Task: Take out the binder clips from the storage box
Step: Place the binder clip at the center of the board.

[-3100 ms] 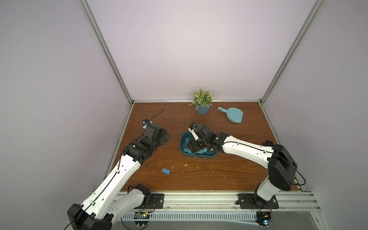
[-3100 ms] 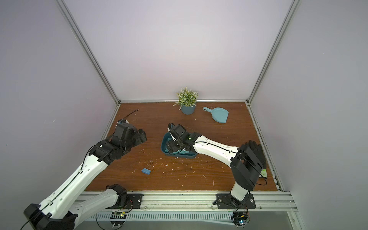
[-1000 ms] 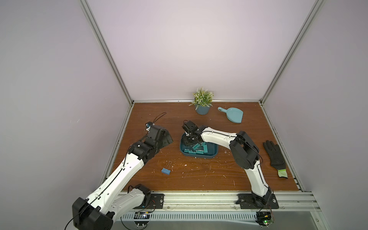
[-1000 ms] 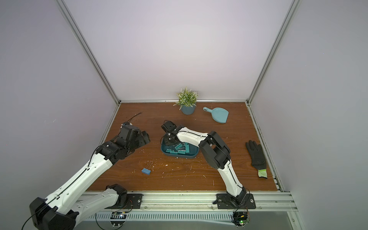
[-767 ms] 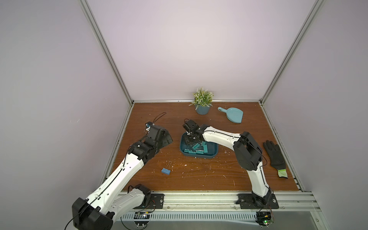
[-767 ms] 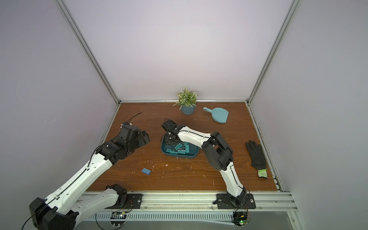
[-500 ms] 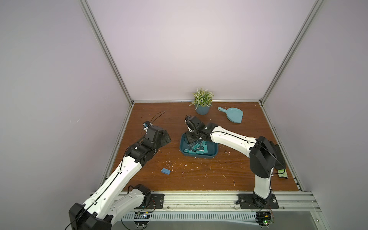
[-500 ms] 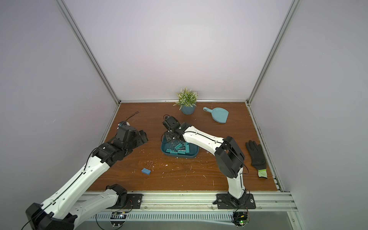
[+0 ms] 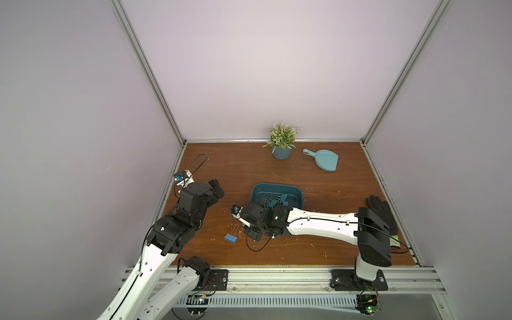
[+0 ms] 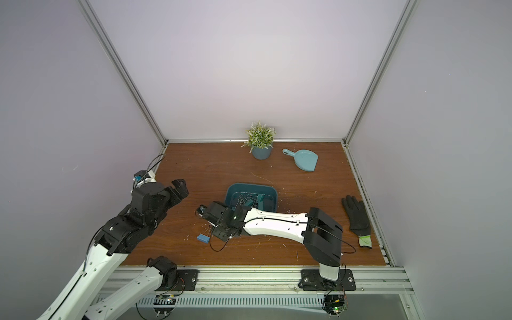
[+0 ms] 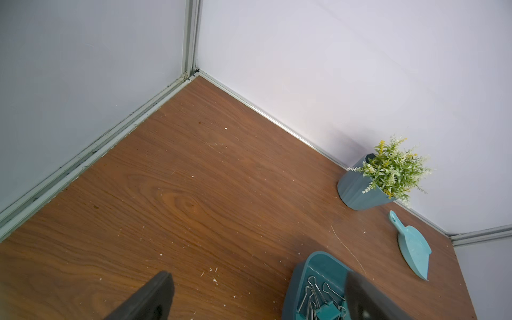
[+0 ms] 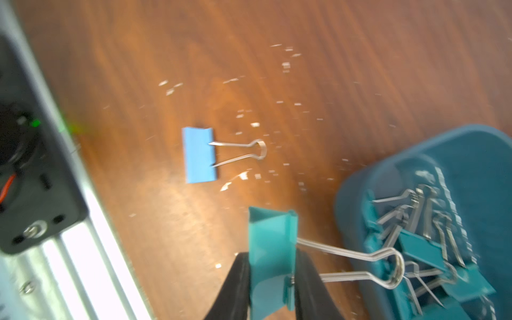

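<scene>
The storage box (image 9: 274, 185) (image 10: 250, 186), a dark teal tub, sits mid-table with several teal binder clips (image 9: 273, 202) (image 12: 421, 243) piled inside. One blue clip (image 9: 230, 238) (image 12: 199, 155) lies on the wood, front-left of the box. My right gripper (image 12: 273, 266) is shut on a teal clip (image 12: 273, 243), holding it above the table just outside the box's front-left corner. In both top views that gripper (image 9: 253, 232) (image 10: 221, 232) hides the held clip. My left gripper (image 11: 259, 282) (image 9: 216, 189) hovers wide open and empty, left of the box.
A potted plant (image 9: 282, 152) and a light blue dustpan (image 9: 327, 162) stand near the back wall. A black glove (image 9: 381, 210) lies by the right edge. The metal front rail (image 12: 83, 249) runs close to the blue clip. White crumbs dot the wood.
My right arm has swung from over the box's back-left part toward the front, ending at the box's front-left corner beside the blue clip. The left arm has risen a little and moved left.
</scene>
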Robot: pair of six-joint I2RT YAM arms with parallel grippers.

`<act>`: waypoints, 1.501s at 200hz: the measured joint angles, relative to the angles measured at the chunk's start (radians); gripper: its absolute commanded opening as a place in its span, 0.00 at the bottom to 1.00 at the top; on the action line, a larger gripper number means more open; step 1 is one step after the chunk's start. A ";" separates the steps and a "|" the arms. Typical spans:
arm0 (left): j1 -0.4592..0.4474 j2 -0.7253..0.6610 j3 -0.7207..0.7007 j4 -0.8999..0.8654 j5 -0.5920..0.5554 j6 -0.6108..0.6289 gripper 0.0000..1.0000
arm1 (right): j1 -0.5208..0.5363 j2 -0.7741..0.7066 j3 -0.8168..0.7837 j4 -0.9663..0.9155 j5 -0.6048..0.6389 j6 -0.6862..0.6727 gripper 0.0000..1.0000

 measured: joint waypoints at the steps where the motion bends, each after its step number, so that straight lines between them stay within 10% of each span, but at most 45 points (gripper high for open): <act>1: 0.000 -0.002 0.000 -0.001 0.000 0.000 0.99 | 0.003 0.002 0.000 0.001 0.000 -0.002 0.25; 119: 0.000 -0.075 -0.008 -0.060 0.021 -0.007 0.99 | 0.063 0.196 -0.006 0.097 -0.021 -0.061 0.28; 196: 0.000 -0.043 -0.008 -0.063 0.042 -0.006 0.99 | 0.057 0.191 -0.006 0.095 0.008 -0.068 0.90; 300: 0.001 0.211 -0.032 0.100 0.193 -0.006 0.92 | -0.246 -0.273 -0.170 0.112 0.069 0.138 0.99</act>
